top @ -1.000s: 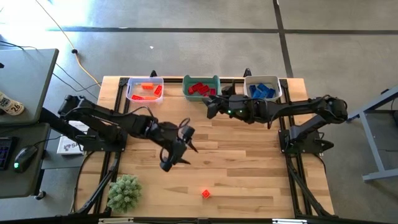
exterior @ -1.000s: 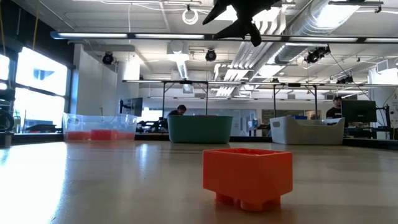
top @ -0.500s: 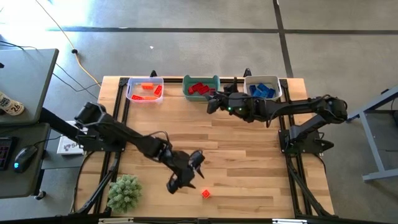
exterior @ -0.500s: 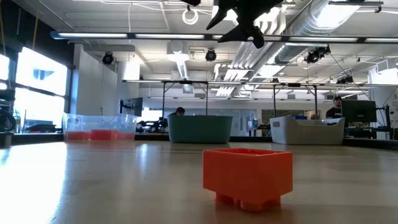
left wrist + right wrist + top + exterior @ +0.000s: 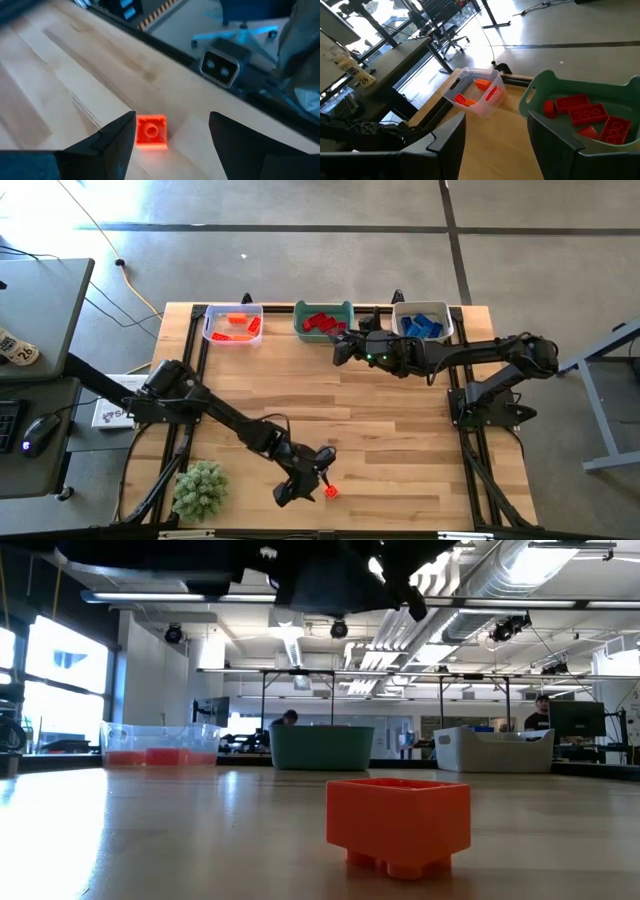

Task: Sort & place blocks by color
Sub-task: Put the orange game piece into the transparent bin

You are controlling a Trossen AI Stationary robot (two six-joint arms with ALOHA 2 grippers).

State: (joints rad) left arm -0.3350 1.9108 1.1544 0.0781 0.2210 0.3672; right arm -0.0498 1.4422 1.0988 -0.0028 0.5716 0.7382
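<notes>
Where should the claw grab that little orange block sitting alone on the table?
Across its two flat side walls, coming straight down from above. The orange block sits upside down, studs down, with bare table all round it, and the left claw is open above and just short of it.

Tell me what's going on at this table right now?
The left gripper is down near the table's front edge, jaws open above and just short of the last loose orange block, not yet closed on it. The right gripper hovers open near the green bin of red blocks. The clear bin holds orange blocks, the white bin blue ones. A fuzzy green plant sits at the front left corner.
</notes>
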